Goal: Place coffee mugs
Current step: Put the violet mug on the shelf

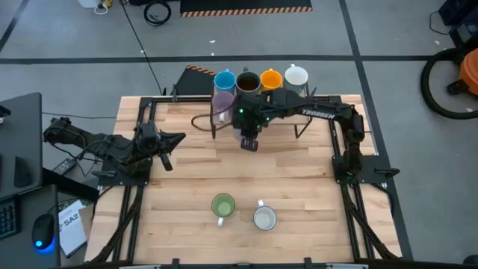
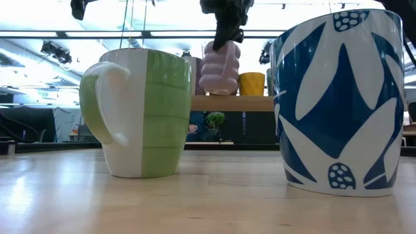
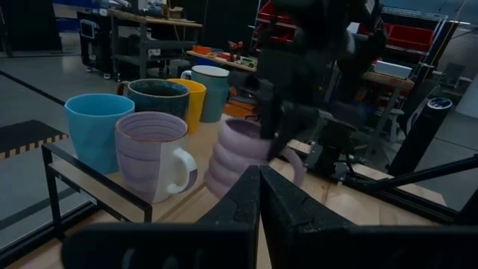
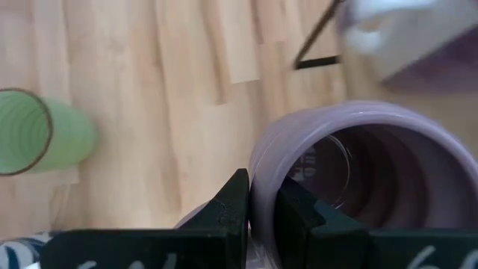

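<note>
My right gripper [image 1: 250, 142] is shut on a ribbed lilac mug [image 2: 220, 68], held in the air just in front of the rack [image 1: 314, 112] at the table's far edge. On the rack stand a blue mug [image 1: 225, 81], a dark brown mug [image 1: 247, 82], an orange mug [image 1: 270, 78], a white mug [image 1: 296, 75] and a second lilac mug [image 3: 153, 153]. A green mug [image 1: 222, 205] and a white mug with a blue pattern [image 1: 265, 218] stand on the table near its front edge. My left gripper [image 1: 166, 155] is shut and empty at the table's left side. My right gripper pinches the ribbed lilac mug's rim [image 4: 263, 175], one finger [image 4: 299, 213] inside the mug and one [image 4: 235, 202] outside. The fingers come from above, pointing down. The mug hangs upright below them, lifted clear of the table.
The rack's thin black legs [image 1: 301, 131] stand on either side of the held mug. Black frame rails [image 1: 138, 149] run along the table's left and right sides. Bare wood lies between the rack and the two front mugs.
</note>
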